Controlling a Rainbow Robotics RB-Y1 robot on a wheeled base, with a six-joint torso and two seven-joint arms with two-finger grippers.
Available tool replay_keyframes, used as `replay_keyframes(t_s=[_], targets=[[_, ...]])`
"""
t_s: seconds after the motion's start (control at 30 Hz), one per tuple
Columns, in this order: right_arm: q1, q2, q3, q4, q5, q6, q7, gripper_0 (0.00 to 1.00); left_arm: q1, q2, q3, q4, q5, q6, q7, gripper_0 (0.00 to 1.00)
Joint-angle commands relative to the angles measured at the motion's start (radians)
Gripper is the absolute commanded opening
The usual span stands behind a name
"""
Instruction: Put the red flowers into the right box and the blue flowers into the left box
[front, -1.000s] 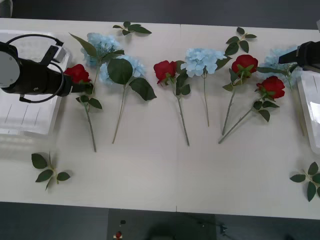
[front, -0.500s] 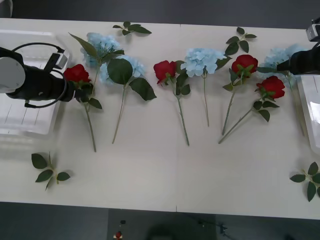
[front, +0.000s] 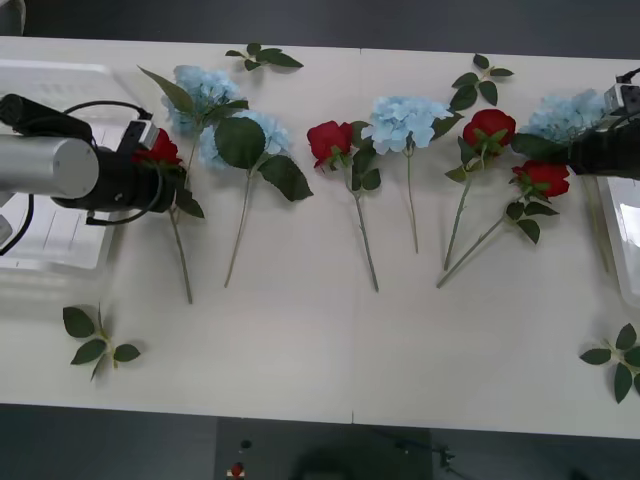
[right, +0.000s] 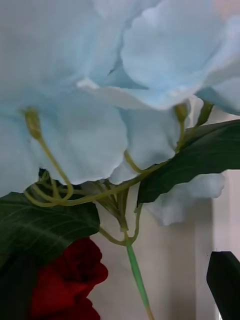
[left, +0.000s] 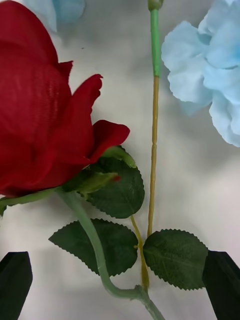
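Observation:
Several red flowers and blue flowers lie in a row across the table. My left gripper (front: 170, 182) is open just below the leftmost red rose (front: 157, 148). In the left wrist view its black fingers (left: 15, 282) straddle this rose's (left: 40, 100) curved stem (left: 95, 245) above the table. My right gripper (front: 562, 150) is open at the rightmost blue flower (front: 565, 110), beside a red rose (front: 545, 178). In the right wrist view one black finger (right: 225, 280) shows beside the blue bloom's (right: 100, 100) stem (right: 135, 270); leaves hide the other. The left box (front: 50, 235) and the right box (front: 622, 215) sit at the table's ends.
Two blue blooms (front: 225, 115) lie right of the left gripper, a rose (front: 328, 140) and a blue bloom (front: 405, 120) mid-table, another rose (front: 490, 127) further right. Loose leaf sprigs (front: 262, 57) (front: 480, 80) (front: 95, 340) (front: 620, 360) lie near the edges.
My left arm has swung further right and down onto the leftmost rose's stem. My right gripper has moved down and slightly right under the rightmost blue bloom.

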Motion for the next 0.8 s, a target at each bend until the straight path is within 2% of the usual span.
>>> replay_keyframes(t_s=[0.03,0.13,0.23,0.27,0.3,0.37,0.43,0.5,0.57,0.7,0.8], targets=[[-0.008,0.022,-0.002,0.038,0.007,-0.043,-0.005,1.0,-0.004,-0.008,0.018,-0.01,-0.052,0.0,0.065,0.98],[-0.005,0.045,-0.002,0.062,0.007,-0.084,-0.005,1.0,-0.006,-0.015,0.018,-0.01,-0.066,0.0,0.076,0.88],[-0.003,0.068,-0.001,0.092,0.007,-0.115,-0.005,1.0,-0.006,-0.018,0.004,-0.01,-0.075,0.0,0.087,0.7],[-0.005,0.078,-0.001,0.101,0.005,-0.122,-0.006,1.0,-0.004,-0.018,0.0,-0.009,-0.078,0.0,0.092,0.5],[-0.005,0.086,-0.002,0.108,0.007,-0.132,-0.006,1.0,-0.004,-0.019,-0.005,-0.009,-0.08,0.0,0.096,0.37],[-0.003,0.095,-0.001,0.118,0.007,-0.142,-0.009,0.98,-0.004,-0.018,-0.011,-0.009,-0.084,0.0,0.102,0.29],[-0.003,0.103,-0.002,0.125,0.007,-0.15,-0.009,0.8,-0.004,-0.018,-0.016,-0.009,-0.087,0.0,0.107,0.26],[-0.003,0.106,-0.002,0.13,0.007,-0.155,-0.009,0.36,-0.004,-0.018,-0.026,-0.009,-0.094,0.0,0.115,0.24],[-0.003,0.109,-0.002,0.133,0.007,-0.158,-0.009,0.18,-0.004,-0.018,-0.034,-0.009,-0.098,0.0,0.121,0.24],[-0.003,0.112,-0.001,0.135,0.007,-0.165,-0.008,0.0,-0.004,-0.018,-0.054,-0.002,-0.106,0.0,0.135,0.24],[-0.005,0.114,-0.002,0.135,0.007,-0.173,-0.008,0.0,-0.006,-0.018,-0.072,0.007,-0.11,-0.014,0.142,0.21]])
